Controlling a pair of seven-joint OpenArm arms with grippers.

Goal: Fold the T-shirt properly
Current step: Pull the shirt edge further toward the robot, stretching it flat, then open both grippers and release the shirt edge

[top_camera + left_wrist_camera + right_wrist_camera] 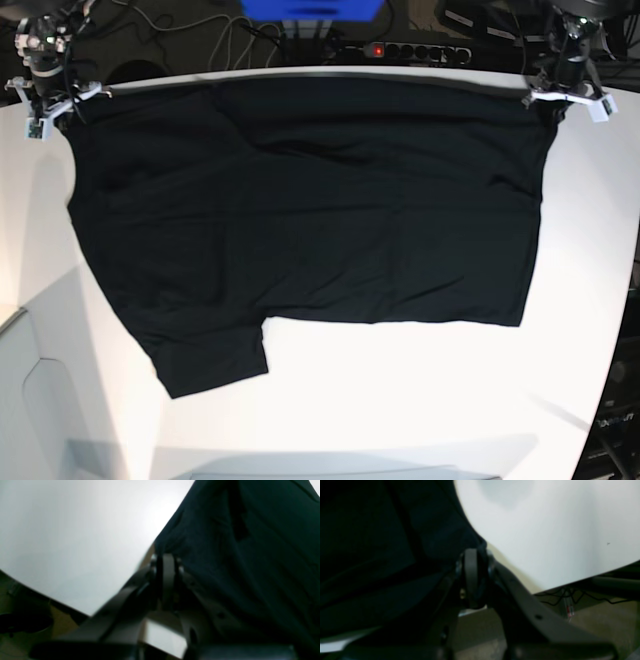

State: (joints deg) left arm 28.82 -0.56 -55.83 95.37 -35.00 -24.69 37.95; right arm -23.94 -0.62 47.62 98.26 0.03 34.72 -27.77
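Grippers (166, 562) (472, 560) clamped on T-shirt (300, 200) corners

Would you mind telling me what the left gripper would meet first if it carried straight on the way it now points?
The left gripper is already shut on a corner of the T-shirt. Beyond that cloth, the line seems to lead to the white table, though depth is unclear.

A white worktop (400, 400) fills the base view. Behind its far edge lie a black power strip (410, 50) with a red light, tangled cables (180, 35) and a blue object (310, 10).
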